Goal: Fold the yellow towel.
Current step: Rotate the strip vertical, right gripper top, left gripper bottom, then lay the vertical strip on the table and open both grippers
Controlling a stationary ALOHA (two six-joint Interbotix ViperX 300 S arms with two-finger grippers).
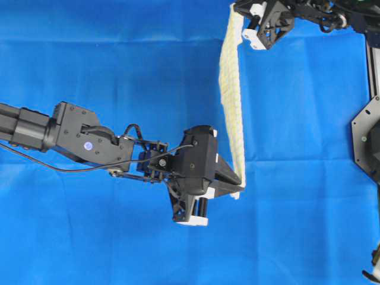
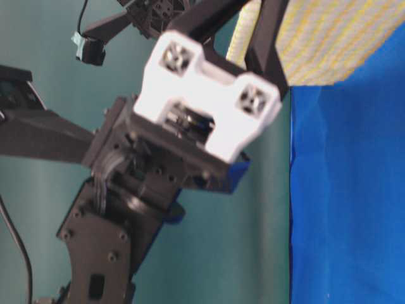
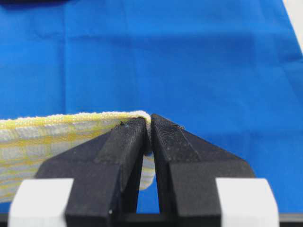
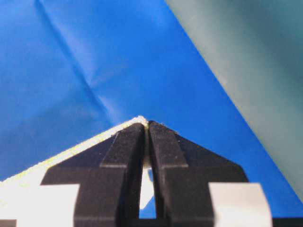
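Where the blue sheet [image 1: 119, 65] covers the whole table, we see the yellow towel [image 1: 231, 101] stretched above it as a narrow band between our two arms, running from the top of the overhead view down toward the middle. Our left gripper [image 1: 236, 185] has its jaws pressed together on the towel's lower corner, and our right gripper [image 1: 242, 27] pinches the upper corner just as tightly, its fingers [image 4: 128, 146] nearly touching

The yellow towel [image 1: 230, 89], white with fine yellow checks, hung stretched edge-on above the blue sheet [image 1: 119, 59], running from the far right toward the near middle.
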